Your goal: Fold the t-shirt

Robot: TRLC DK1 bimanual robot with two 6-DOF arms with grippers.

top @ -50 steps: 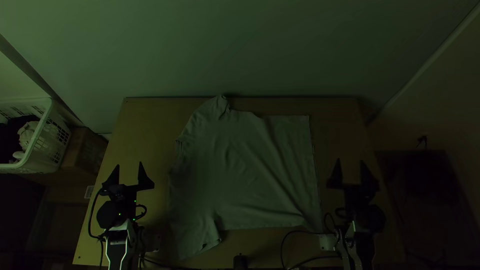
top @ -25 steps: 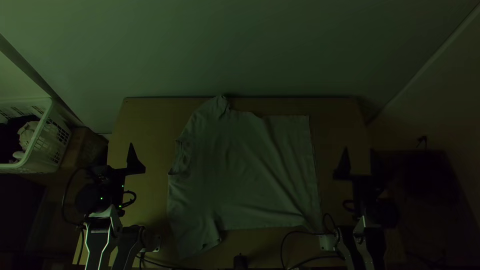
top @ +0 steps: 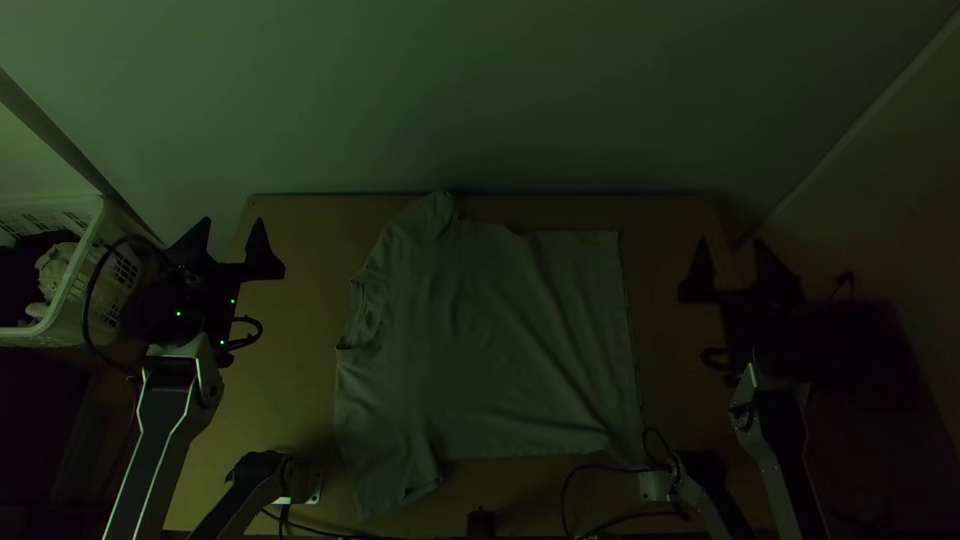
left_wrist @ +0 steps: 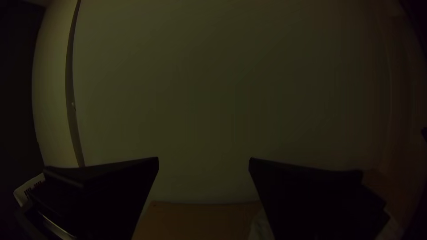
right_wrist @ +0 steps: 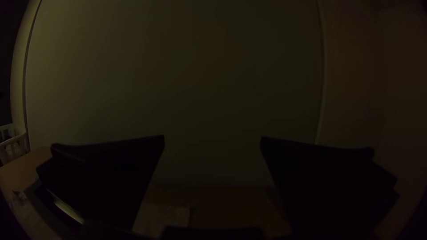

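A light t-shirt [top: 490,340] lies spread on the table, its neck opening toward the left, one sleeve at the far edge and the other at the near edge, with some wrinkles. My left gripper [top: 232,222] is over the table's left edge, apart from the shirt, its fingers wide apart and empty. Over the right edge, clear of the hem, my right gripper [top: 733,243] also stands open. The left wrist view has the left gripper [left_wrist: 203,160] with a wide gap; in the right wrist view the right gripper [right_wrist: 212,138] has the same, with part of the shirt [right_wrist: 164,218] beyond.
A white basket [top: 75,285] holding cloth stands left of the table [top: 300,225]. Black cables and a small dark object [top: 481,523] lie along the near edge. A pale wall [top: 480,90] rises behind the far edge.
Both grippers have moved up the picture toward the far edge and outward, the left one to the left and the right one to the right. The t-shirt lies as before.
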